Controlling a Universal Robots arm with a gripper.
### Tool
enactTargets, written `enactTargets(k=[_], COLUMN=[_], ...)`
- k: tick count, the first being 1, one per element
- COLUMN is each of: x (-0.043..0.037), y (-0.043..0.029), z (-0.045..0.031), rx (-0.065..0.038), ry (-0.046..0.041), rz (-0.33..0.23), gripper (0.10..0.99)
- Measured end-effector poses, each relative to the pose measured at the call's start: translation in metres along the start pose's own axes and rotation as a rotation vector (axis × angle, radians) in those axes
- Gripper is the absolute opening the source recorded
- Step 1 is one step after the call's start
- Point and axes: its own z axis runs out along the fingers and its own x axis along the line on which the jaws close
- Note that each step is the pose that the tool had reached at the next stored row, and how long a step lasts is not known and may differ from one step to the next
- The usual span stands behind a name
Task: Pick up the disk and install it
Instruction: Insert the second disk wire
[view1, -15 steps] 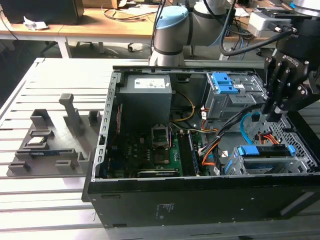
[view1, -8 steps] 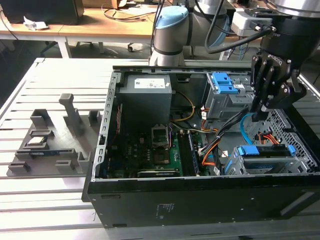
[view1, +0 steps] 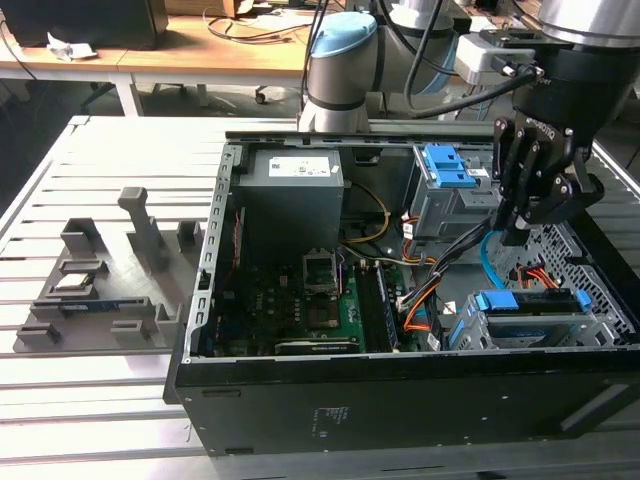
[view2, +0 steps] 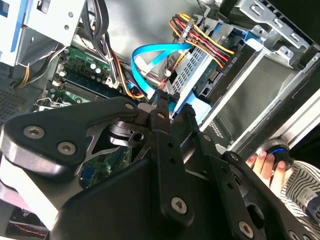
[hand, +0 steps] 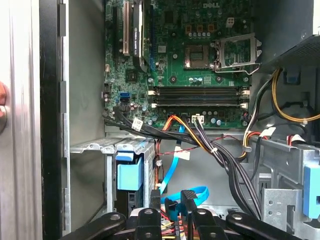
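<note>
Gripper (view1: 535, 195) hangs inside open PC case (view1: 300, 385), above drive cage; fingers nearly together, nothing held. Disk (view1: 530, 303) w/ blue rails sits in lower bay by case front. Risk: fingers snag blue SATA cable (view2: 145, 67) & power wires nearby.

- 1 open computer case (view1: 300, 395)
- 1 motherboard (view1: 300, 305), 1 empty CPU socket (hand: 222, 52)
- 1 gripper (view1: 525, 215)
- 1 grey fixture tray (view1: 100, 290)
- 1 flat blue data cable (view2: 145, 62)
- 1 person's hand (view2: 265, 165)
</note>
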Motion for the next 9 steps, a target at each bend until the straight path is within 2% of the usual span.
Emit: enactTargets(k=[5,6,7,8,9], x=[0.0000,0.0000,0.0000,0.0000,0.0000], y=[-0.0003,-0.0004,-0.0004,-0.0005,-0.0006], z=[0.0001,0.0001,0.0001,0.0001,0.0001], rx=[0.000,0.000,0.000,0.000,0.000], ry=[-0.0002,-0.0002,-0.0002,-0.0002,-0.0002], rz=[0.000,0.000,0.000,0.000,0.000], gripper=[0.286,0.220,0.220,0.161,0.161])
